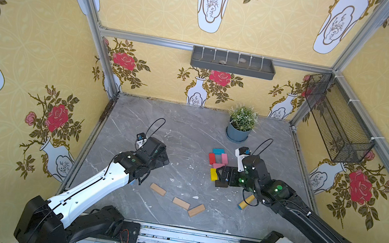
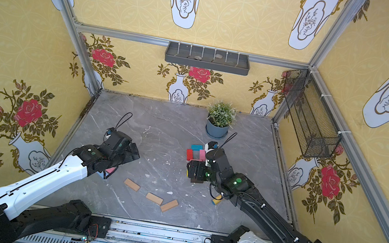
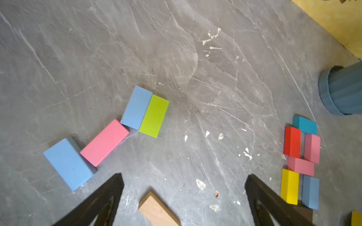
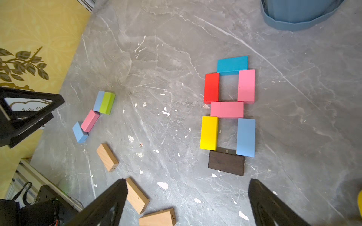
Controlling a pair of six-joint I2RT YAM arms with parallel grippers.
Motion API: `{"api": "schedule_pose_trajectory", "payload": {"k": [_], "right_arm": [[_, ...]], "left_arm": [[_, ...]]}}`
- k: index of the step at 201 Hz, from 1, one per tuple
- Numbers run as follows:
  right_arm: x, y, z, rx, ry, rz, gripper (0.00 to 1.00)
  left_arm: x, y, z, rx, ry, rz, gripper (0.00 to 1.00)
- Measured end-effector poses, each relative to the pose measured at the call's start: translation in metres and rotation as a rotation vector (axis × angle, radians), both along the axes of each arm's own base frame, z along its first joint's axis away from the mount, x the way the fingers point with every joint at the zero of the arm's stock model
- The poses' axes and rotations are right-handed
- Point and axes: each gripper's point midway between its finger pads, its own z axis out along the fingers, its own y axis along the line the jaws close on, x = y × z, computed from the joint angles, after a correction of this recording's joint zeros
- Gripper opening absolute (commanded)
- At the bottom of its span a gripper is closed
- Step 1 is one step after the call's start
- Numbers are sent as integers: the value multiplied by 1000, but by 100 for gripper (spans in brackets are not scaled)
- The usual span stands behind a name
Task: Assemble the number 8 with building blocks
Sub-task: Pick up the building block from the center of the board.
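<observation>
**Table Inventory, Left to Right: One Laid-Out 8, Seven Loose Blocks**

Clock hours were read from the table's centre, with twelve at the far wall.

1. The left gripper (image 3: 184, 176) hung at nine o'clock above the grey table (image 1: 186, 131). Its fingers stood wide apart with nothing between them.
2. Four loose coloured blocks lay flat at eight o'clock, mostly hidden under the left arm in both top views. The near light blue block (image 3: 67, 163) touched the loose pink block (image 3: 104, 142). The far light blue block (image 3: 136, 107) had the green block (image 3: 154, 115) flush along its long side.
3. Three plain wood pieces lay flat in a loose row at six o'clock: the left tan block (image 1: 158, 189), the middle tan block (image 1: 181, 203) and the right tan block (image 1: 196, 210).
4. The number 8 (image 1: 218, 165) lay at three o'clock, seven flat blocks in two stacked loops.
   - The teal block (image 4: 232, 64) was at the figure's twelve.
   - The red block (image 4: 211, 88) was at ten.
   - The pink side block (image 4: 246, 86) was at two.
   - The pink crossbar block (image 4: 226, 109) was at the centre.
   - The yellow block (image 4: 209, 133) was at eight.
   - The light blue side block (image 4: 245, 137) was at four.
   - The dark brown block (image 4: 226, 163) was at six.
5. The right gripper (image 4: 188, 181) hovered over the figure's lower half. Its fingers were spread and held nothing.
6. The yellow toy tool (image 1: 246, 201) lay at four o'clock, partly under the right arm.
7. The potted plant (image 1: 241, 125) stood at one o'clock.
</observation>
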Motion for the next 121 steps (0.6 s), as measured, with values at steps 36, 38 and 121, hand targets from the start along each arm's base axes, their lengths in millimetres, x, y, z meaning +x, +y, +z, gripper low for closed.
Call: {"api": "schedule_pose_trajectory", "payload": {"k": [36,38,121], "right_arm": [[0,-3,2,9,-23,-11,99],[0,-4,2,9,-22,-11,99],[0,-5,-7,-1,-21,-18,99]], "left_arm": [[2,16,-6,-35,14,82,100],[2,16,-6,-36,15,85,100],[15,39,-22,-90,83,253,100]]}}
